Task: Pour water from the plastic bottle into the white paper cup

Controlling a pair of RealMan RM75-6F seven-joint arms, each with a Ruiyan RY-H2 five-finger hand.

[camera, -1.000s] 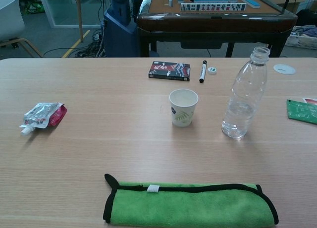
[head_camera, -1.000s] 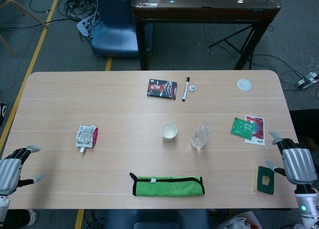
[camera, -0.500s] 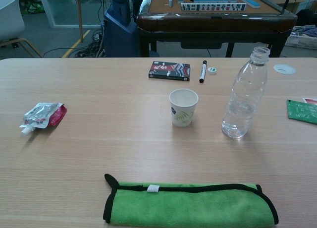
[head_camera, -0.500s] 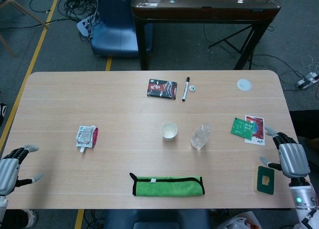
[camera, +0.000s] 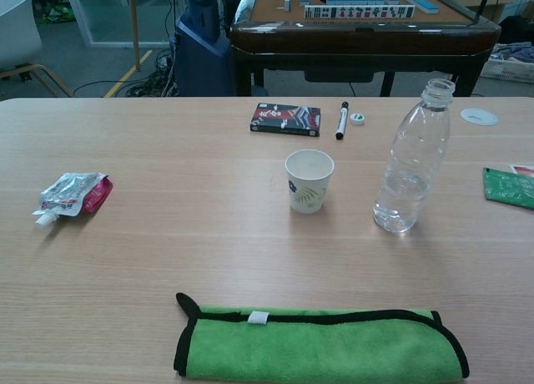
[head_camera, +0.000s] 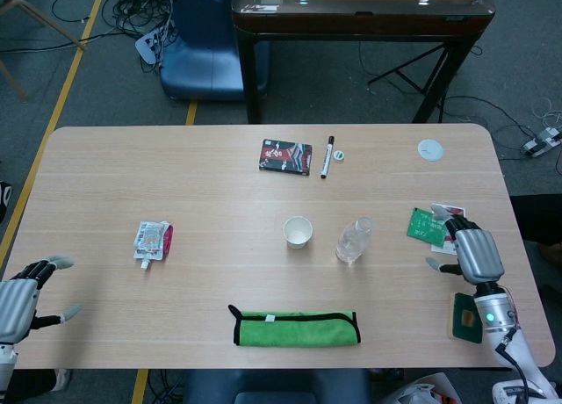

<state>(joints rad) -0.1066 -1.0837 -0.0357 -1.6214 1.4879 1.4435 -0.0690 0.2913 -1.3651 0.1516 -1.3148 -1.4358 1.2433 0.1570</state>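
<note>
The clear plastic bottle (head_camera: 354, 240) (camera: 411, 164) stands upright and uncapped near the table's middle, partly filled with water. Just to its left sits the white paper cup (head_camera: 298, 232) (camera: 309, 180), upright with a leaf print. My right hand (head_camera: 471, 254) hovers over the table's right side, well right of the bottle, fingers apart and holding nothing. My left hand (head_camera: 19, 297) stays at the table's front left corner, open and empty. Neither hand shows in the chest view.
A folded green cloth (head_camera: 296, 327) lies along the front edge. A crumpled snack pouch (head_camera: 152, 240) lies at left. A dark box (head_camera: 285, 156), black marker (head_camera: 327, 156) and bottle cap (head_camera: 338, 155) sit at the back. Green cards (head_camera: 430, 226) and a small green pad (head_camera: 467, 317) lie at right.
My right hand has moved left and forward from the table's right edge toward the green cards and the bottle. The left hand, bottle and cup have stayed put.
</note>
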